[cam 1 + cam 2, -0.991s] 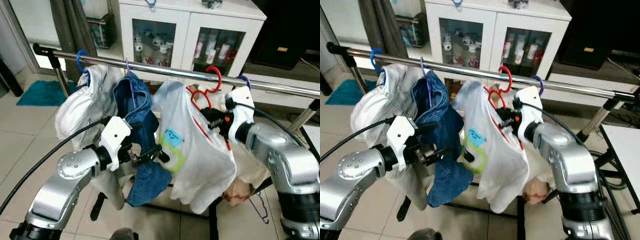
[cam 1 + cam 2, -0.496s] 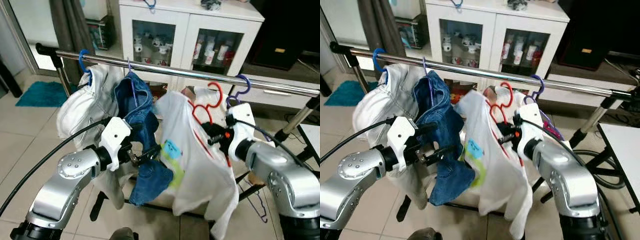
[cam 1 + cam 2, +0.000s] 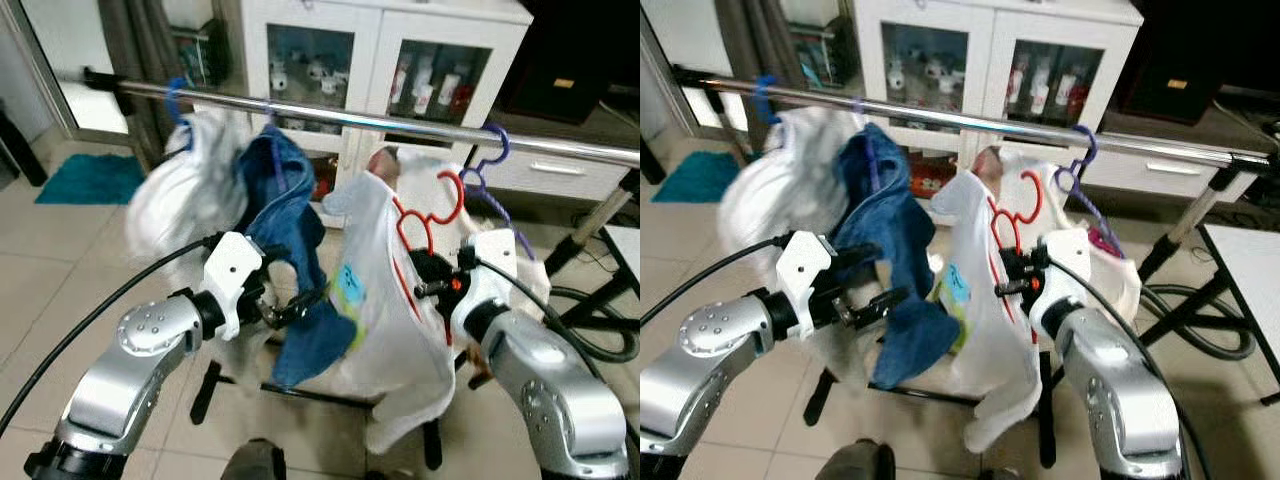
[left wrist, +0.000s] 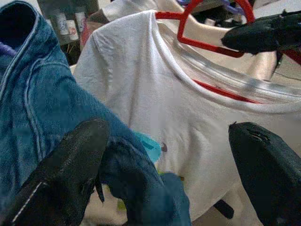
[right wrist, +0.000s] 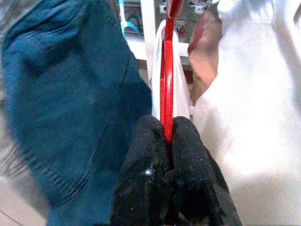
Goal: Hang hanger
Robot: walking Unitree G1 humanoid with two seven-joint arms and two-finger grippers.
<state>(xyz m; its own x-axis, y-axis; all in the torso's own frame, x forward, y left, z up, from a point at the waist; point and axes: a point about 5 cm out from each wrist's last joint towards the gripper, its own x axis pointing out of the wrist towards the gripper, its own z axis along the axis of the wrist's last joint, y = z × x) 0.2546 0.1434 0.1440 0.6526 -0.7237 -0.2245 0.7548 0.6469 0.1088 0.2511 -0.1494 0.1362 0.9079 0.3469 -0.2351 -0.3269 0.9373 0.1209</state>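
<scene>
Tiled floor, a white glass-door cabinet (image 3: 400, 60) at the back, and a chrome clothes rail (image 3: 420, 125) running across in front of it. A teal mat (image 3: 85, 178) lay on the floor off to the far left.

The right gripper (image 3: 432, 285) was clamped tight on the red hanger (image 3: 425, 215), both fingers pinched around its red bar in the right wrist view. That hanger carried a white t-shirt (image 3: 385, 310) with a blue and green print, and its hook sat above the gripper but below the rail, not over it. Just up and to the right of the gripper, a purple hanger (image 3: 490, 165) was hooked on the rail.

The left gripper (image 3: 300, 303) had its fingers spread wide, one fingertip (image 4: 75, 174) against the blue denim garment (image 3: 290, 230) and the other out in front of the white shirt. The denim hung from the rail right above that gripper. Further left of it, a white garment (image 3: 185, 195) hung from a blue hanger (image 3: 178, 95), all blurred.
</scene>
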